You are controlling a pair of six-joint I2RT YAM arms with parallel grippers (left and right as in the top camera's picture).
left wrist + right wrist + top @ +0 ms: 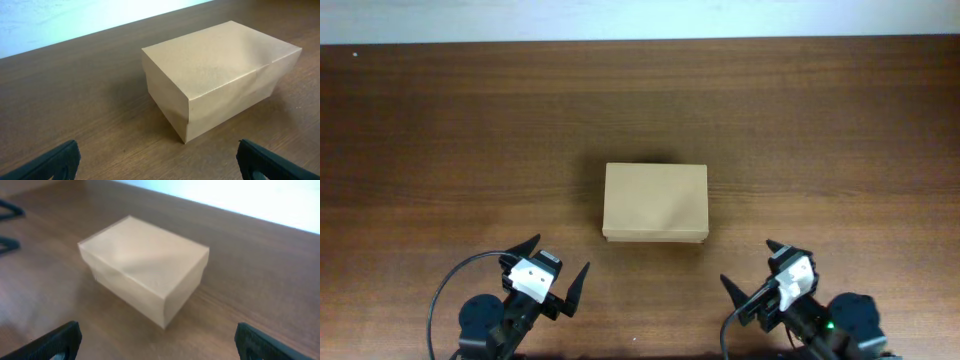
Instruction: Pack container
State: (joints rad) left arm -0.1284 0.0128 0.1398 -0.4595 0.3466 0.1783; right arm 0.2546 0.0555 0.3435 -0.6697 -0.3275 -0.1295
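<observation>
Well ahead of the splayed left fingers (55,162) and right fingers (50,342) lies the shut container (655,203).

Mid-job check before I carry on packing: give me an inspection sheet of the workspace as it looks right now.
Surface: dark wooden table, no marks seen.
Job's things: cardboard box mid-table, lid closed; contents hidden.
Clutter: nothing seen.
Grippers: left gripper and right gripper both open, empty, at the near edge, apart from the box.
Cables: a black cable loops by the left arm, another by the right.
Surroundings: pale strip beyond the far edge.
</observation>
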